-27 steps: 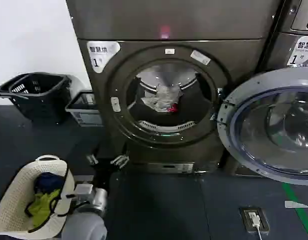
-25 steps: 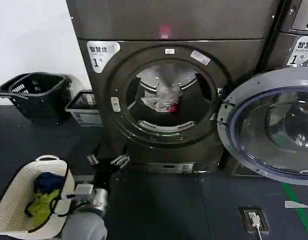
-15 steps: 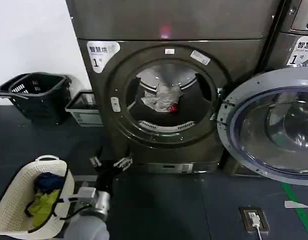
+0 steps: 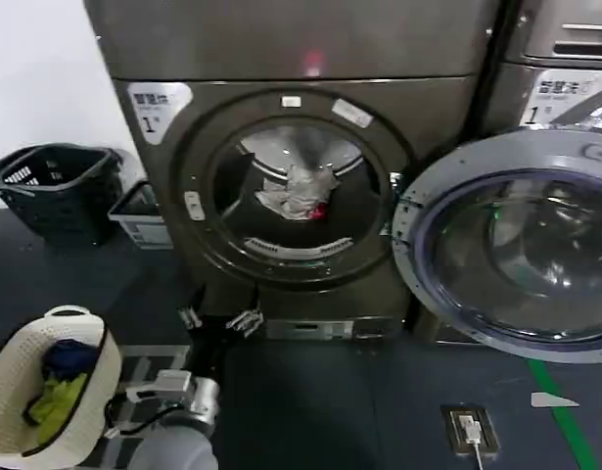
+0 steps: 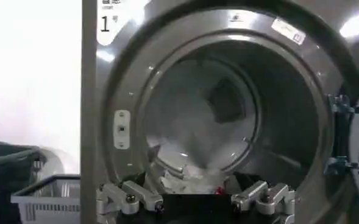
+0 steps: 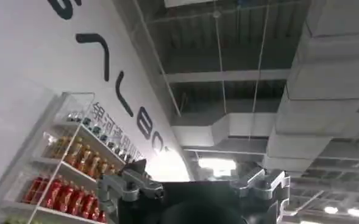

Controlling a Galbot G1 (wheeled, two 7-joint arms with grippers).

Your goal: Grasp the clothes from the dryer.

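Observation:
The dryer (image 4: 438,103) fills the middle of the head view, its round door (image 4: 506,255) swung open to the right, with a "1" label and a small red light above the porthole. The clothes (image 4: 299,192), a small whitish-grey bundle with a red-pink patch, lie inside the drum. My left gripper (image 4: 219,318) hangs open below the porthole's lower left, in front of the dryer's base and apart from the bundle. From the left wrist, the open gripper (image 5: 196,207) faces the drum, with the clothes (image 5: 191,175) just beyond its fingers. My right gripper (image 6: 195,189) is open, holds nothing and points up at a ceiling.
A white basket (image 4: 17,377) holding yellow-green and blue garments sits on the floor at lower left. A black basket (image 4: 56,186) and a grey crate (image 4: 134,217) stand against the wall left of the dryer. A second machine (image 4: 555,59) stands behind the open door.
The head view has shifted, so the dryer and baskets sit further left in the picture. My left gripper has crept slightly forward toward the dryer, still open.

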